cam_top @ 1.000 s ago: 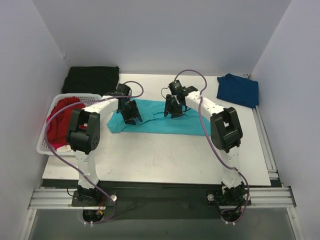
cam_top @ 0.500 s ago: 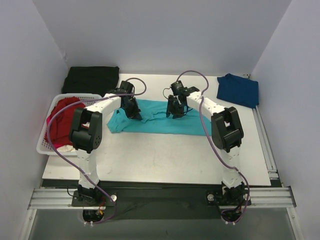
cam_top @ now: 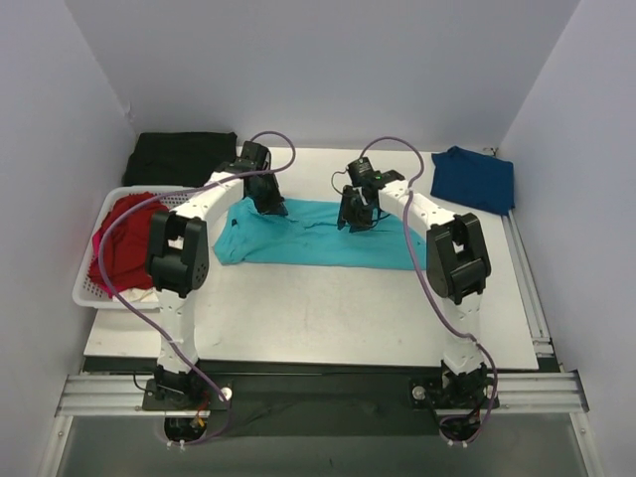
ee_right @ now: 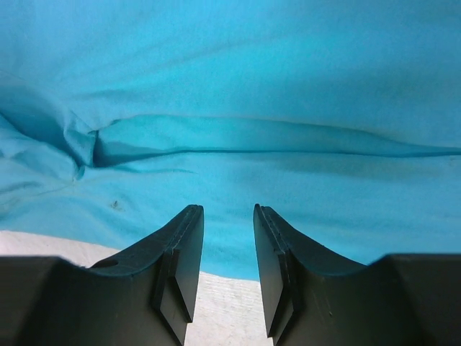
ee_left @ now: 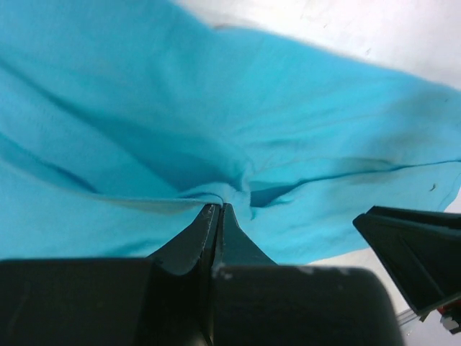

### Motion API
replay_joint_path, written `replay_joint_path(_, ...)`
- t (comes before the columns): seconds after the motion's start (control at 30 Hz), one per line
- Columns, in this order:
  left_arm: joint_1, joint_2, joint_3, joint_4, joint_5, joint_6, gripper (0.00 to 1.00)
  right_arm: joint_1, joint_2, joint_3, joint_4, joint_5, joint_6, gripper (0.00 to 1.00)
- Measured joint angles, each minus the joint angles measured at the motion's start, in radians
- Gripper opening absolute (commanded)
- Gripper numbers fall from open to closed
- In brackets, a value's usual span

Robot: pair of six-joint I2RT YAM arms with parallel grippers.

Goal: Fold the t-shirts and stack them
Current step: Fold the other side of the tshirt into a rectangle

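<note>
Lying flat across the bench (cam_top: 298, 318), the teal t-shirt (cam_top: 328, 243) is pinched short of its far edge by the left fingers (ee_left: 196, 238), clamped on a ridge of cloth, likely so a fold can be lifted. The right fingers (ee_right: 186, 245) are held narrowly apart above the middle of the shirt, nothing gripped yet.

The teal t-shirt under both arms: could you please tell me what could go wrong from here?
1. The left end effector is shut on only a small pucker of the teal t-shirt; that pinch may slip when lifted.
2. The right end effector stands open, gripping nothing; a one-sided lift would likely drag and bunch the cloth.
</note>
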Motion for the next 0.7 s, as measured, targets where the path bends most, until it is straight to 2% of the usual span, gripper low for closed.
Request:
replay_joint_path(0.3, -0.003, 0.193, 0.212, -0.010, 0.015, 0.032, 0.01, -0.032, -0.019, -0.002, 0.000, 0.003, -0.001, 0.35)
replay_joint_path(0.33, -0.004, 0.208, 0.214, -0.007, 0.020, 0.037, 0.08, -0.034, -0.019, -0.002, 0.000, 0.002, -0.001, 0.35)
replay_joint_path(0.37, -0.005, 0.221, 0.214, -0.005, 0.023, 0.045, 0.22, -0.035, -0.019, -0.002, 0.000, 0.002, -0.002, 0.35)
replay_joint_path(0.43, -0.007, 0.237, 0.214, 0.000, 0.024, 0.068, 0.31, -0.039, -0.019, -0.002, 0.000, 0.002, -0.002, 0.34)
replay_joint_path(0.47, -0.008, 0.237, 0.212, 0.006, 0.024, 0.074, 0.39, -0.041, -0.019, -0.002, 0.000, 0.002, -0.002, 0.35)
replay_joint_path(0.6, -0.014, 0.183, 0.134, 0.095, 0.017, 0.127, 0.50, -0.042, -0.019, -0.002, 0.000, 0.002, -0.004, 0.35)
replay_joint_path(0.7, -0.018, 0.112, 0.048, 0.155, 0.015, 0.171, 0.53, -0.044, -0.019, -0.002, 0.000, 0.002, -0.004, 0.35)
